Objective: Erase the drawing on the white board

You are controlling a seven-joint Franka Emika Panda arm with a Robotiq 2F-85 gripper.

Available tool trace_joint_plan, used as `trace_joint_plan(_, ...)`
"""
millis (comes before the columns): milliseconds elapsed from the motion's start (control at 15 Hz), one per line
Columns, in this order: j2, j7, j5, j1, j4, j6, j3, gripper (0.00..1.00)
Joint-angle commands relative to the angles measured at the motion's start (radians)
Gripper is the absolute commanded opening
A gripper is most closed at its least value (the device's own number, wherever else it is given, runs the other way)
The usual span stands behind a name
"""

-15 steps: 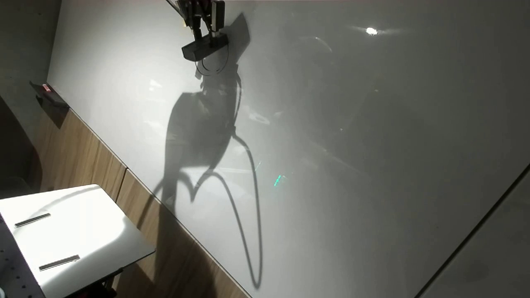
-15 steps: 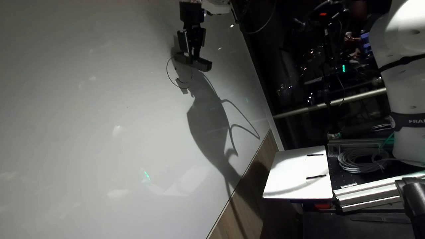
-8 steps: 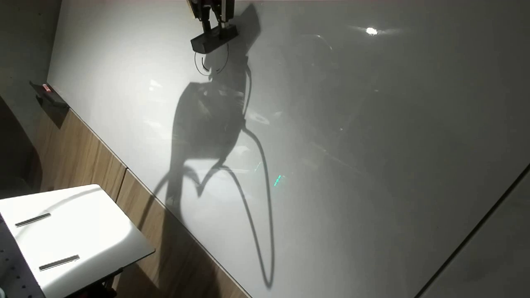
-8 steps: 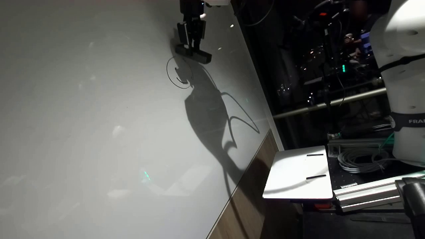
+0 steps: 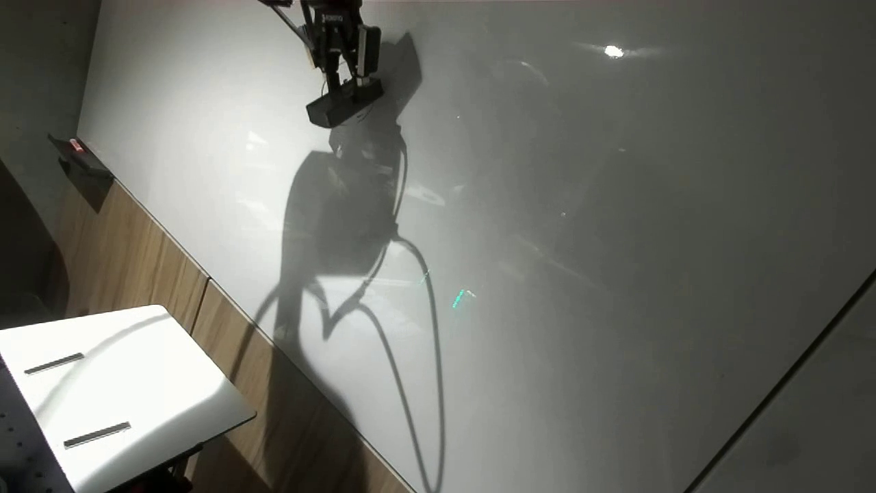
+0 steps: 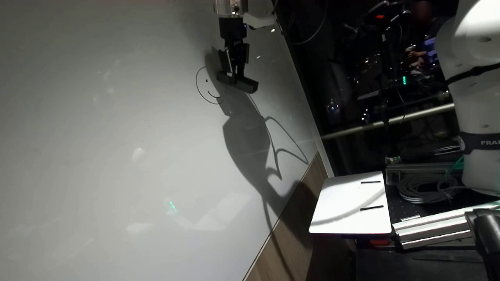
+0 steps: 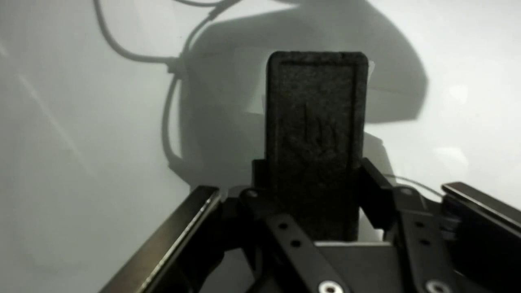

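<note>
The drawing (image 6: 210,86), a thin marker face, was found on the white board (image 6: 117,148), just beside the eraser (image 6: 239,82) as seen in an exterior view, with part of its outline behind that block or in shadow (image 6: 246,140). The drawing offered nothing to grasp and called for wiping. The board was glossy, and was judged rigid, slippery and tolerant of light, even pressure. The jaws were closed on the eraser, gripping it across its narrower width; the pads (image 7: 375,193) bore on its long sides, judged a sound place to hold. The eraser was assessed as light, with a stiff body and presumably a softer wiping face, which was not visible. Much of its length projected past the pads in the wrist view, so it could pivot under an off-centre push. Contact between eraser and board could not be confirmed.
</note>
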Motion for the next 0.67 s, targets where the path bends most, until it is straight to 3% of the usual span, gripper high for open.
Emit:
trace_joint_plan(0, 0.063, 0.024, -0.024, -0.006, -0.056, 0.084, -0.001, 0.3)
trace_joint_plan(600, 0.144, 0.032, -0.037, -0.011, -0.092, 0.112, -0.007, 0.3)
